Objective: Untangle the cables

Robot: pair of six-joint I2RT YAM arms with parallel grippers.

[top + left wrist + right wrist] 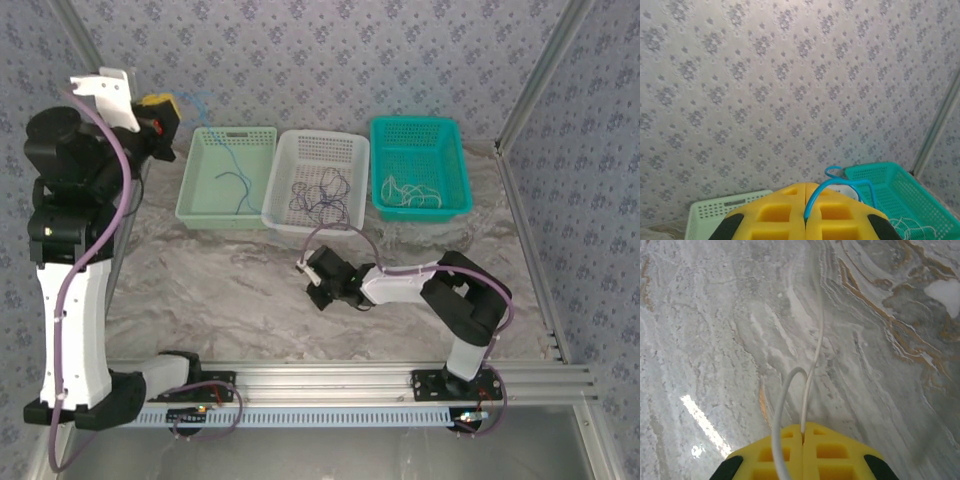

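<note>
Three plastic baskets stand in a row at the far side of the marble-patterned table point(220, 280): a pale green basket point(240, 133) on the left, a white basket point(325, 146) in the middle and a teal basket point(415, 134) on the right, each just beside its neighbour. A floral-patterned wall point(330, 60) rises behind them, and a metal rail point(340, 378) runs along the near edge

Blue cable point(812, 198) 11 o'clock, held up; dark purple tangle point(320, 195) 12; whitish loops point(415, 195) 1; white cable point(810, 365) looped, 6.
</note>
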